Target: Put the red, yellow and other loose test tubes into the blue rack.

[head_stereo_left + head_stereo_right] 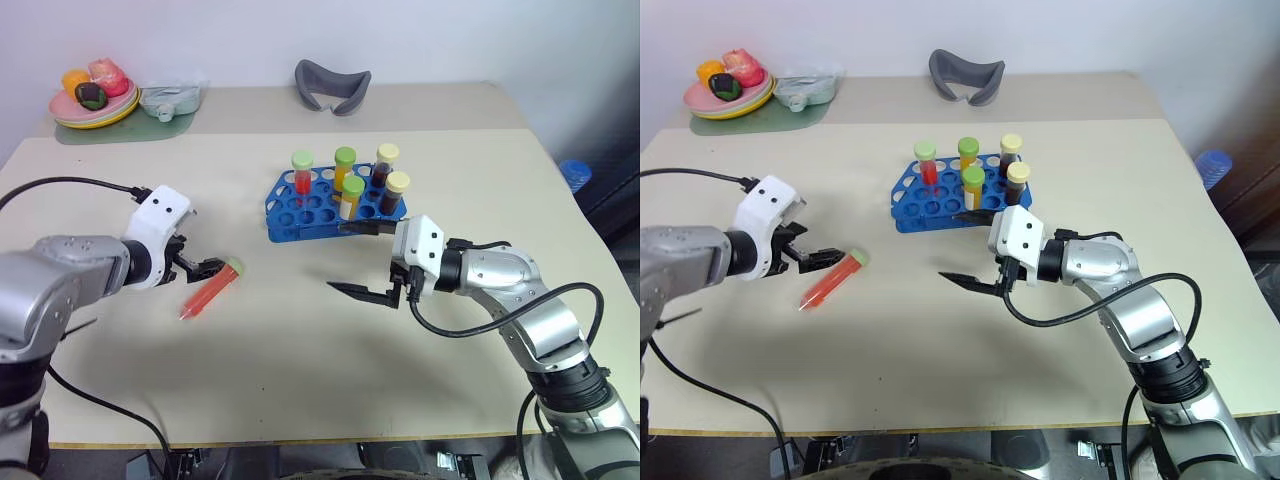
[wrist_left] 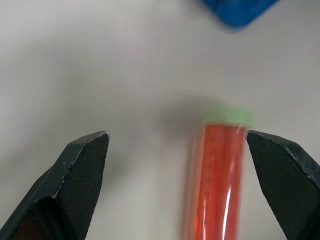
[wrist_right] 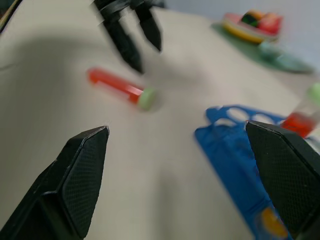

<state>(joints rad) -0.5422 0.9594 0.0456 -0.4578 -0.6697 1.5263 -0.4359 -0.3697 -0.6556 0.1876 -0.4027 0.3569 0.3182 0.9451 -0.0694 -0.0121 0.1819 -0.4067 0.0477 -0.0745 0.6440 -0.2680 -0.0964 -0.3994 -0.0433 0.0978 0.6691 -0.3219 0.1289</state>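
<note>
One red tube (image 1: 211, 291) with a pale green cap lies flat on the table (image 1: 300, 370), well apart from the rack (image 1: 300, 222), cap end toward the rack. The left gripper (image 1: 203, 267) hovers just beside the tube's capped end, fingers spread and holding nothing; in its wrist view the tube (image 2: 216, 180) lies between the two fingers (image 2: 80, 170), close to one of them. The blue rack stands near the table's middle with five capped tubes upright in it: one red (image 1: 302, 172), two yellow-orange (image 1: 344, 168), two dark (image 1: 385, 165). The right gripper (image 1: 360, 260) sits just in front of the rack, pointing across toward the left arm, fingers wide apart and empty, the upper fingertip near the rack's front edge. A plate of toy food (image 1: 92, 95) and a grey curved object (image 1: 332, 84) lie at the far side
</note>
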